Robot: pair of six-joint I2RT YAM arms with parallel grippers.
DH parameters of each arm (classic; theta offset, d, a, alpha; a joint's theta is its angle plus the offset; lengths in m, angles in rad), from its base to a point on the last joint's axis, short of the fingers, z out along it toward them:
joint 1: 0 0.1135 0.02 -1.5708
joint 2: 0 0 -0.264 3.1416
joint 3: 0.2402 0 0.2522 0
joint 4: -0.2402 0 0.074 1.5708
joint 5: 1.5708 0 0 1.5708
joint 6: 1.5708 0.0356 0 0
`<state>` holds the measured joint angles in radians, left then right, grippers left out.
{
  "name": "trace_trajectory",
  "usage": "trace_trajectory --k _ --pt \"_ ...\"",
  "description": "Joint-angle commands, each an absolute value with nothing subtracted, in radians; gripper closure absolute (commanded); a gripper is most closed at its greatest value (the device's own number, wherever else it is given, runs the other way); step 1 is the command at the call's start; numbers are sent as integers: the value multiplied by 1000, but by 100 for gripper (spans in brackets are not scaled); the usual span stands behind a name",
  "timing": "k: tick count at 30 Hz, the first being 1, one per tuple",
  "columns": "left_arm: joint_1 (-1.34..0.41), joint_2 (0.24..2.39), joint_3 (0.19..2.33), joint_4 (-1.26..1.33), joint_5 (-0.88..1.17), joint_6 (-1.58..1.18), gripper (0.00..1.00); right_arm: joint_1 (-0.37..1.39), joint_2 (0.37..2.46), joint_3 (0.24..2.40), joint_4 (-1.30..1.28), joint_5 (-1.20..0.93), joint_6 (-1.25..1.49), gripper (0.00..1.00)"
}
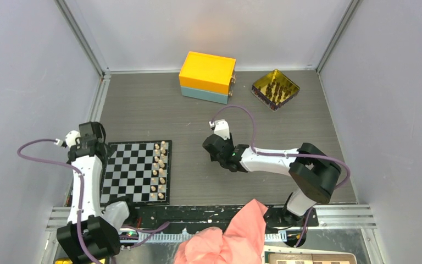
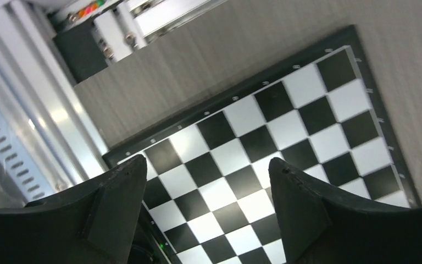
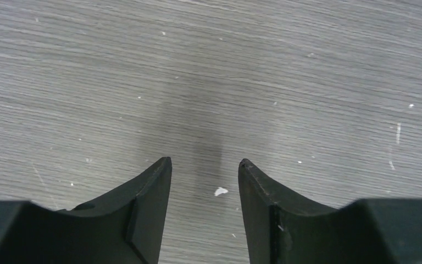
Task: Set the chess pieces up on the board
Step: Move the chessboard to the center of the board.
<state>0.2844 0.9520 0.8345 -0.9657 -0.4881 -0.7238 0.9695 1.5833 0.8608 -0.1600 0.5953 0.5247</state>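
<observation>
The black-and-white board (image 1: 134,171) lies at the near left. Several light tan chess pieces (image 1: 159,168) stand in its two right-hand columns; the other squares are bare. Dark pieces (image 1: 275,88) sit inside the gold tin at the back right. My left gripper (image 1: 99,146) hangs over the board's left edge, open and empty; in the left wrist view (image 2: 209,173) bare squares of the board (image 2: 302,126) show between its fingers. My right gripper (image 1: 211,147) is low over bare table right of the board, open and empty in the right wrist view (image 3: 205,164).
An orange and teal box (image 1: 207,77) stands at the back centre, with the gold tin (image 1: 261,83) to its right. A pink cloth (image 1: 228,236) lies over the near edge between the arm bases. A brown-and-cream board (image 1: 307,258) shows at the bottom.
</observation>
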Motion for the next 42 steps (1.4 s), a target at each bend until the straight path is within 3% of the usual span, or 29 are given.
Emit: trace_trajectory --k 1,10,16,18,24,36,42 --pt "372 927 786 -995 -505 -819 21 984 1596 906 -61 582 549 48" --pt "468 980 748 -960 -497 -908 32 1043 1654 969 -57 561 519 58" --pt "533 1029 701 -855 -423 -947 34 1087 1709 1027 -65 561 491 75" --pt "558 1055 686 -801 -390 -955 40 1092 1724 1040 -62 552 487 77" --pt "602 1195 724 -741 -356 -972 43 1095 1779 1080 -57 531 464 87" --pt "635 1349 812 -748 -347 -968 47 1094 1869 1149 -38 493 430 99" --pt "635 1351 791 -727 -344 -954 48 1095 1896 1164 -28 492 432 100"
